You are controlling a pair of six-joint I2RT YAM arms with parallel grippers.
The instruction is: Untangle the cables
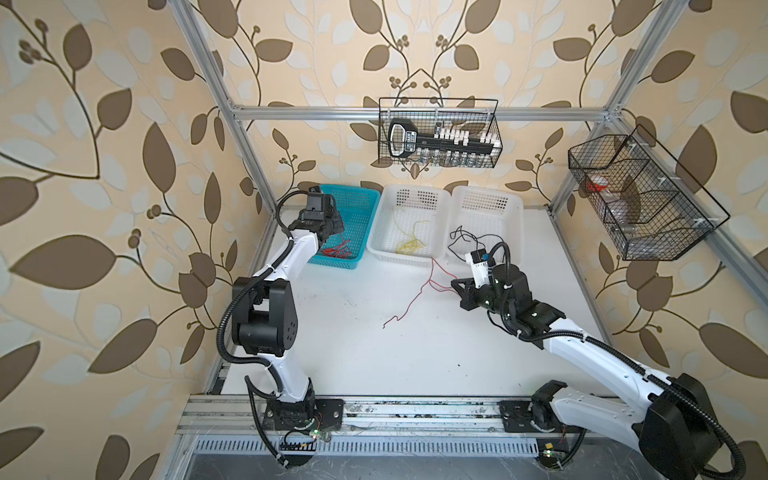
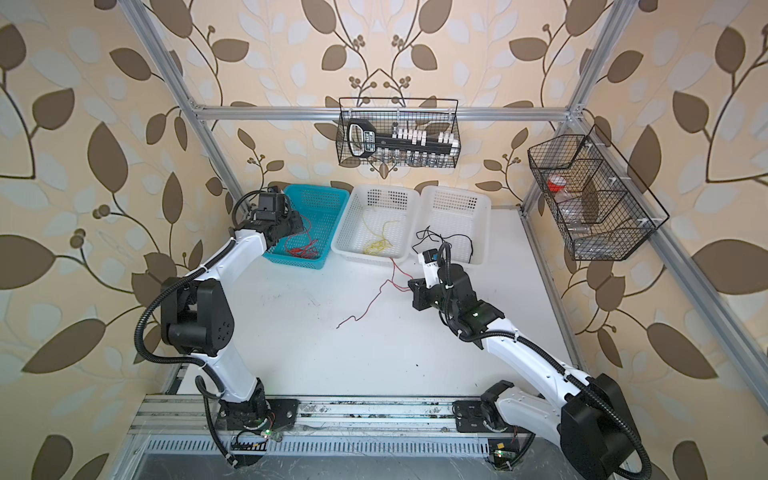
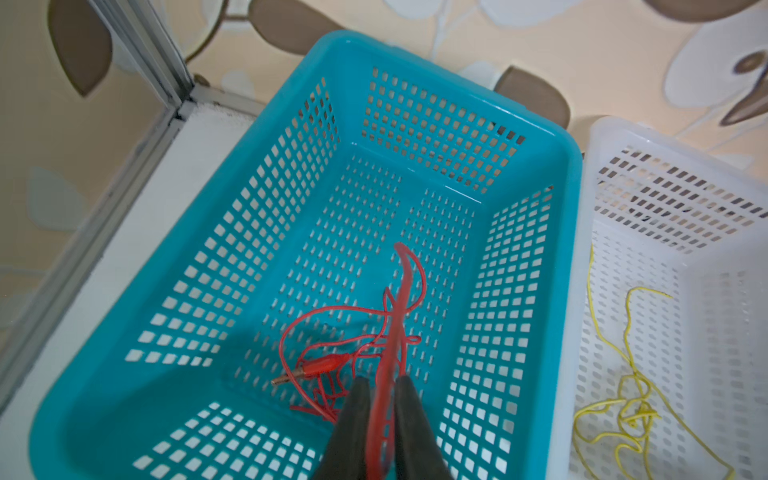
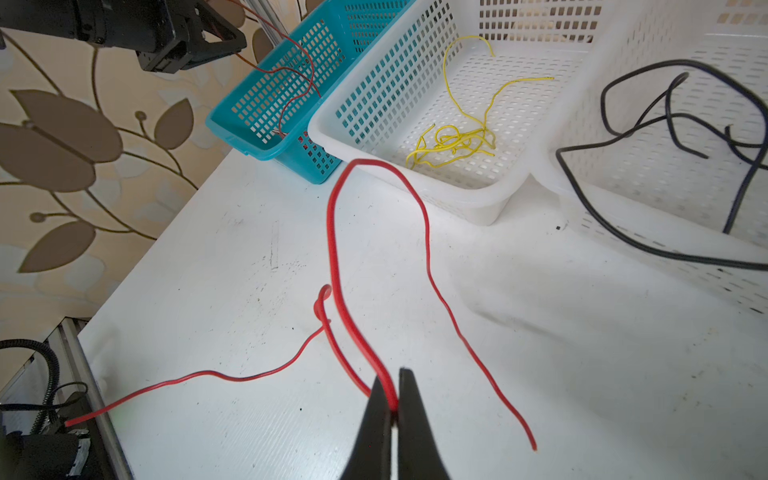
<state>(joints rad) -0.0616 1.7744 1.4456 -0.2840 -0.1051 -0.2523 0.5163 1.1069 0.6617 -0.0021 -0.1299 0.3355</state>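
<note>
Yellow wires (image 1: 409, 246) are sorted, mid-frame. Left fingers (image 3: 353, 415) are apart around a red wire (image 3: 392, 332) over the blue basket (image 3: 575, 199). Right fingers (image 4: 374, 419) pinch a second red wire (image 4: 332, 232), unsorted.

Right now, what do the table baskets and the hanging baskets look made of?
Teal basket, middle white basket and right white basket: moulded plastic, smooth, slightly glossy, grid holes. Back hanging basket and side hanging basket: thin black wire mesh, probably coated metal.
</note>
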